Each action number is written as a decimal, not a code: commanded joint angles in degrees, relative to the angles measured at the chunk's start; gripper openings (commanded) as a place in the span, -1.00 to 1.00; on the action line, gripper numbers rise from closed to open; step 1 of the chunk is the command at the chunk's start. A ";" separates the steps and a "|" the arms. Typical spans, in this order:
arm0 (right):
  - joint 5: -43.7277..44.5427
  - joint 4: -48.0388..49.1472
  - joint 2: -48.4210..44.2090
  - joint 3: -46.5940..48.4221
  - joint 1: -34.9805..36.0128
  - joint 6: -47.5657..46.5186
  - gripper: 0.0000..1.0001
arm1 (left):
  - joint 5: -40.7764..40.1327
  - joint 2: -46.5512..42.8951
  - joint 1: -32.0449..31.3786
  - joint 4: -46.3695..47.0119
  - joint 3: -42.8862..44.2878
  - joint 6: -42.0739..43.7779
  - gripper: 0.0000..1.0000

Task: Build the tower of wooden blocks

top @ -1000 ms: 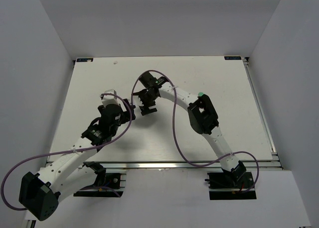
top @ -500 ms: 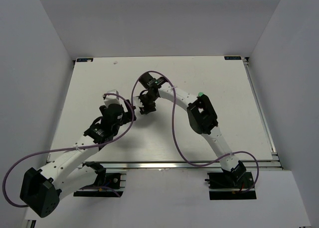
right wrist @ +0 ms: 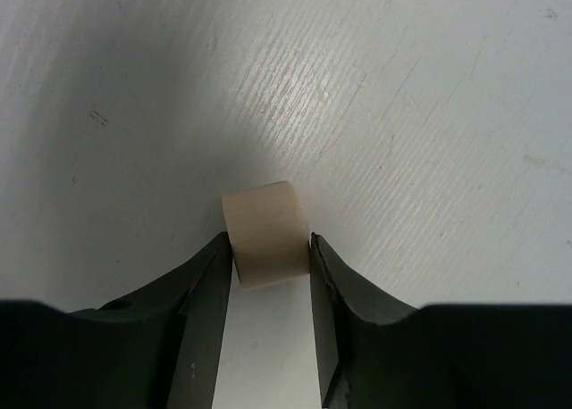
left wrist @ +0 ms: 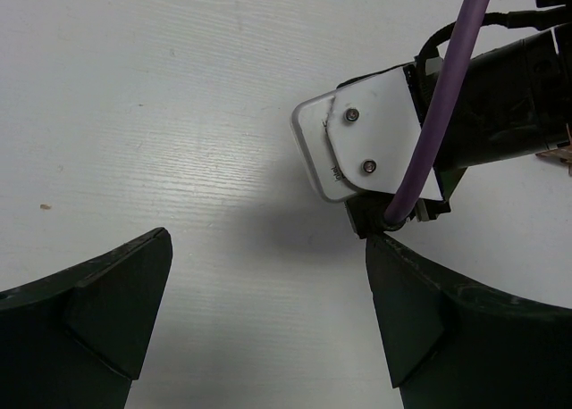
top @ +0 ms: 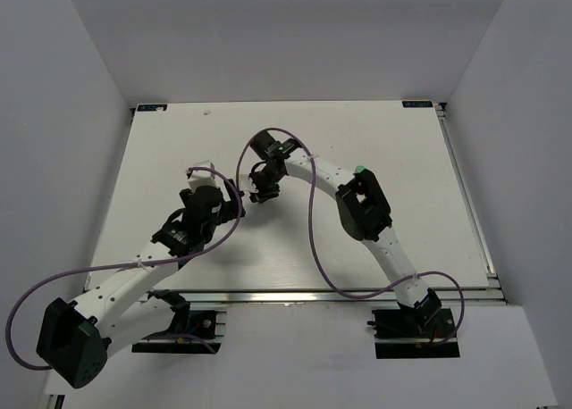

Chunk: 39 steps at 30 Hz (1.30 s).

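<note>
One pale tan wood block (right wrist: 266,233) lies on the white table, and the wood block tower itself is out of view. My right gripper (right wrist: 270,246) is shut on this block, a finger pressed against each side. From above, the right gripper (top: 262,195) points down at mid-table and hides the block. My left gripper (left wrist: 268,253) is open over bare table with nothing between its fingers. In the top view the left gripper (top: 231,205) sits just left of the right one.
The right wrist's white camera mount (left wrist: 362,146) and purple cable (left wrist: 451,96) hang close in front of the left fingers. The white table (top: 402,159) has raised walls on three sides. Both arm bases stand at the near edge.
The right gripper has gone from open to shut on the tan block. The left arm has shifted slightly toward the right gripper.
</note>
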 commanded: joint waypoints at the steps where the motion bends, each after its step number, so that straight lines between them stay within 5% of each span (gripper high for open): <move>1: -1.29 -3.17 -2.05 -3.02 0.56 -3.32 -0.38 | -0.42 0.46 0.10 0.88 0.48 0.31 0.96; 4: -2.51 -1.59 -3.80 -4.34 0.47 -1.21 -0.62 | -0.59 0.28 0.10 0.53 0.48 0.22 0.96; 10: -2.79 1.14 -12.50 -10.57 -1.01 1.68 -0.67 | -0.06 -0.33 0.10 0.44 0.74 0.22 0.96; 15: 0.63 3.96 -22.41 -14.53 -4.88 14.16 -0.66 | 0.55 0.19 0.10 0.88 1.01 0.04 0.96; 27: 1.61 0.88 -38.08 -27.36 -25.79 14.35 -0.63 | 3.36 8.01 0.10 3.60 4.88 1.19 0.96; 39: 2.23 0.60 -43.71 -35.09 -32.75 7.23 -0.60 | 1.26 8.63 0.10 3.26 5.84 3.03 0.96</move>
